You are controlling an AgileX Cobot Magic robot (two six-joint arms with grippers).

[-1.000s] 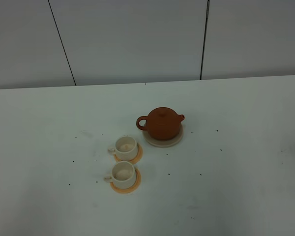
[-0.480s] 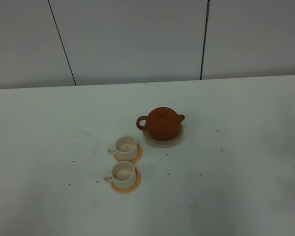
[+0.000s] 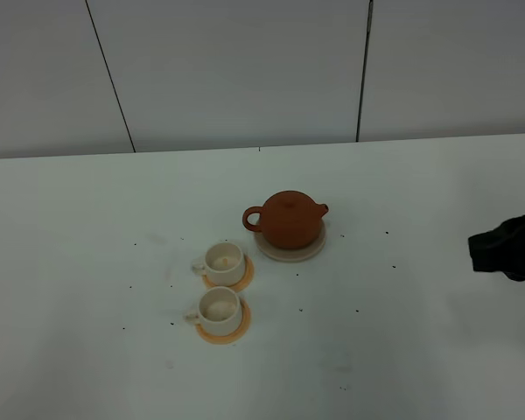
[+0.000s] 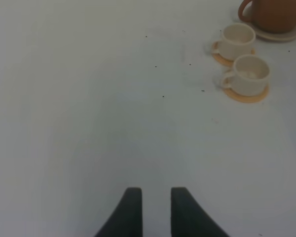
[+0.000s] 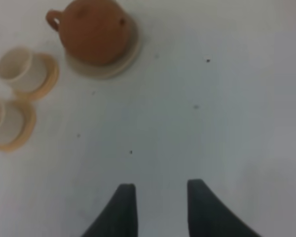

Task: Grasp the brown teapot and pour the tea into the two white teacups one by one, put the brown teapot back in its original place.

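While the white tabletop (image 3: 87,262) stretches wide beneath them, the right gripper (image 5: 159,186) hangs above its right side, jaws apart and empty; the left gripper (image 4: 155,190), jaws narrowly parted, also holds nothing. The brown teapot (image 3: 287,219) sits upright on its cream trivet (image 3: 289,255), untouched, with the two white teacups (image 3: 224,261) (image 3: 219,306) just beside it, each on an orange coaster (image 3: 246,276).

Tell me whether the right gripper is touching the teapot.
Apart. The right wrist view shows the right gripper open over bare table, well short of the teapot.
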